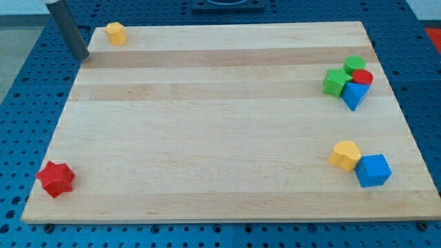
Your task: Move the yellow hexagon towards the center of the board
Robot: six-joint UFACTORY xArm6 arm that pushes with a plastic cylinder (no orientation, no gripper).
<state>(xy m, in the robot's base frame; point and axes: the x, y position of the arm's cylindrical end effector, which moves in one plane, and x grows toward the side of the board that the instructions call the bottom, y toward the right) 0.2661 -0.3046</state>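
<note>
Jaws are not part of this arm at all, so nothing is opening, closing or holding; it is only carrying a dark rod. My tip [83, 56] is sitting in the upper left of the frame, just off the left edge of the worktop [207, 138], and it is touching no block.

The yellow hexagon [116, 32] is sitting near the upper left corner of the worktop, close to the top edge. It is near my tip, a little up and to the right of it, with a gap between them.

I am guessing the hexagon is small, light and hard, so it should be sliding easily on the smooth wood. It may be turning or slipping off to the side if pushed off its middle. There is nothing to grab, so the best spot to push looks like its upper left side, so that it is heading down and right toward the middle.

The worktop is looking flat, pale and smooth, with lots of open wood between the hexagon and the middle. A red star [55, 179] is lying in the lower left. A green block [335, 82], a green round block [355, 64], a red round block [362, 76] and a blue triangle [353, 95] are crowding together in the upper right. A yellow block [345, 154] and a blue cube [373, 170] are touching in the lower right.
</note>
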